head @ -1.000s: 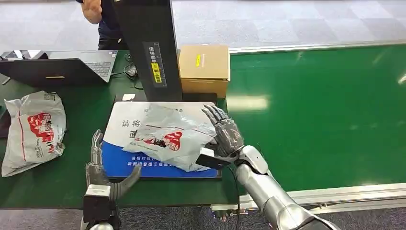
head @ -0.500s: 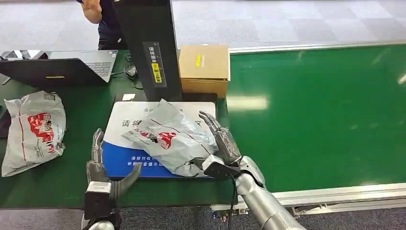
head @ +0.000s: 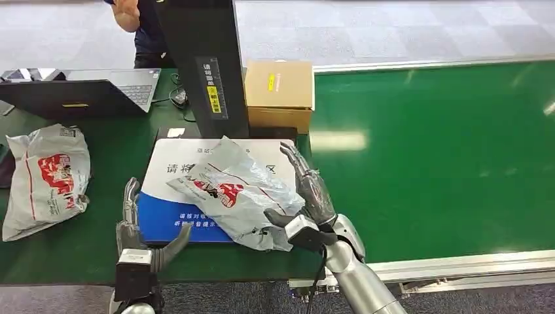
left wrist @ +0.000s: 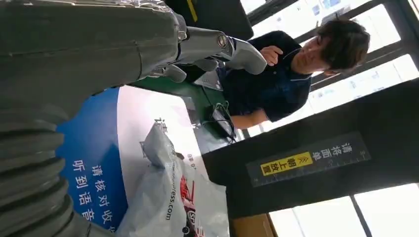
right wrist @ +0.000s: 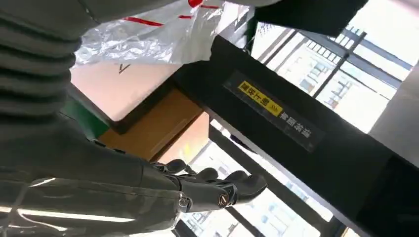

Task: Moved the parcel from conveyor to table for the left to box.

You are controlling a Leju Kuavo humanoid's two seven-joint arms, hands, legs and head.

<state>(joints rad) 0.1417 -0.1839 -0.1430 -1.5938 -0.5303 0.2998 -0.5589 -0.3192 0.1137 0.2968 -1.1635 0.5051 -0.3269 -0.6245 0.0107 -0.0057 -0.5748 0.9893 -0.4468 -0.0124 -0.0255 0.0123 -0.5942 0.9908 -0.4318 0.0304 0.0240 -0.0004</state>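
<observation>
A: What is the right hand [head: 313,196] doing?

B: It is lying open, fingers spread, against the edge of the crumpled grey plastic parcel with the red print [head: 232,193], gripping nothing. The parcel is resting on the white-and-blue printed mat [head: 157,216] on the green desk [head: 85,245].

A: And the left hand [head: 141,232]?

B: It is waiting open and empty just beside the mat's near corner.

A: How should the handover go?

B: I'd judge the right hand should be drawing clear toward the green conveyor belt [head: 432,150] without dragging the slippery film.

A: Anything crowding it?

B: The black upright post [head: 203,59] and brown cardboard box [head: 278,91] are standing behind; a second grey parcel [head: 46,176], a laptop [head: 85,88] and a person [head: 141,26] are sitting farther left.
</observation>
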